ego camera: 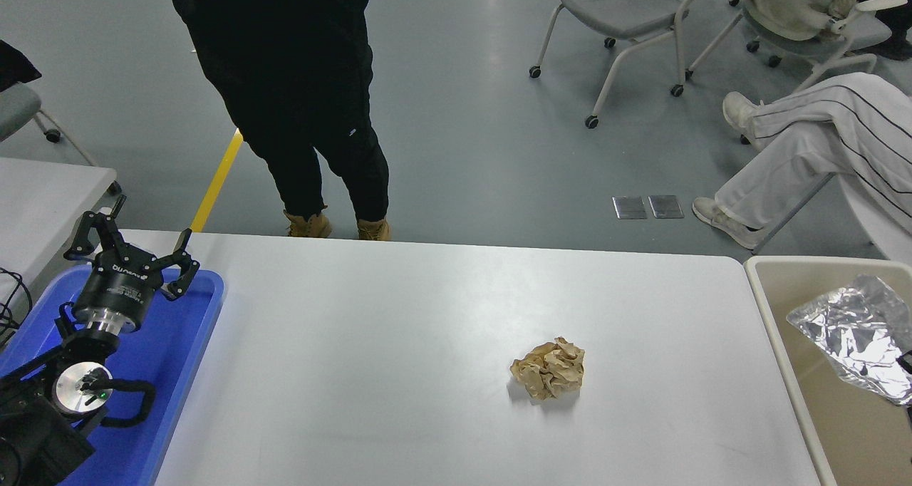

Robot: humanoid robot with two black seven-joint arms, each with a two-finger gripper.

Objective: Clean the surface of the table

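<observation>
Foil (851, 343) hangs over beige bin (784, 343) w/ right tool unseen, left tool (132, 254) spread over blue tray (206, 308); I fear foil snagging bin rim, landing on table surface (392, 372) near paper wad (548, 368).

Crumpled brown paper (548, 368) — on white table surface (399, 343)
</observation>
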